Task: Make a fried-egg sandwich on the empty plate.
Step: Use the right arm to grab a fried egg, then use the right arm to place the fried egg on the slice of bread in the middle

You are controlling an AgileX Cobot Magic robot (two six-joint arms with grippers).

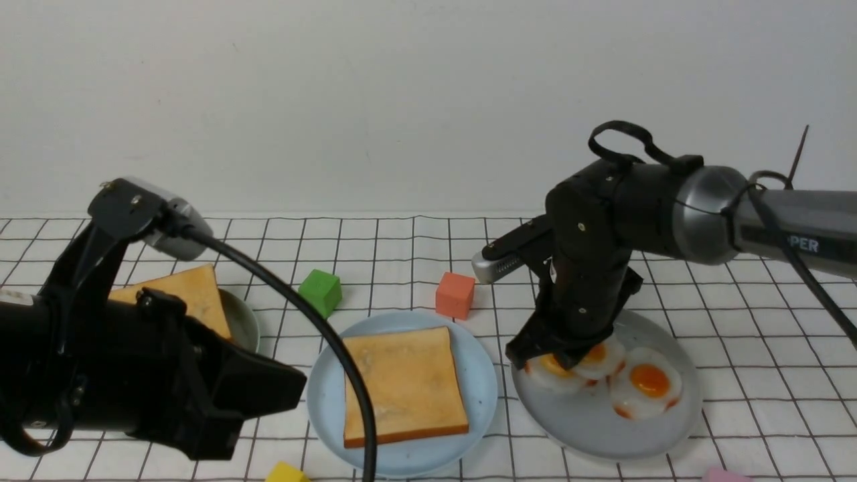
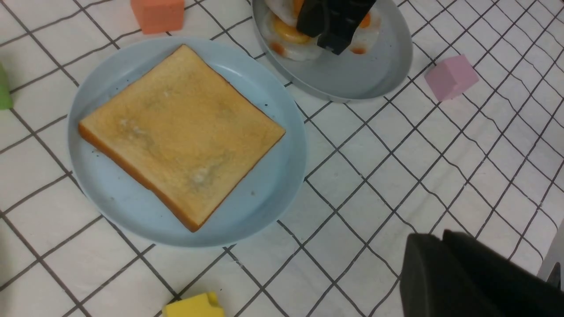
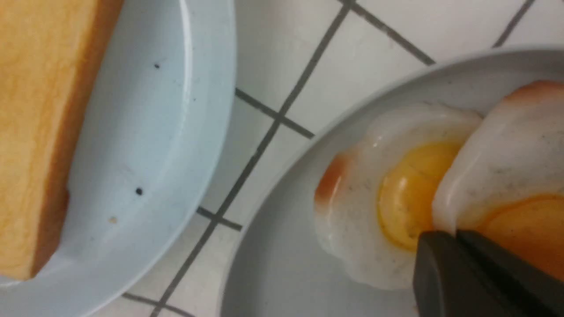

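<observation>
The plate (image 1: 321, 395), light blue, sits front centre and carries one golden toast slice (image 1: 402, 385), also clear in the left wrist view (image 2: 180, 132). To its right a pale grey plate (image 1: 589, 428) holds three fried eggs. My right gripper (image 1: 569, 361) reaches down onto the left eggs. In the right wrist view it (image 3: 456, 235) is shut on the white edge of a fried egg (image 3: 506, 154) that overlaps another egg (image 3: 374, 185). My left gripper (image 2: 434, 240) is shut and holds nothing, above the cloth in front of the blue plate.
A grey-green plate (image 1: 244, 325) at the left holds more toast (image 1: 181, 294). Foam blocks lie about: green (image 1: 320, 292), orange (image 1: 455, 294), yellow (image 1: 286, 472) and pink (image 2: 451, 77). The left arm's cable (image 1: 335, 348) arcs over the blue plate's left side.
</observation>
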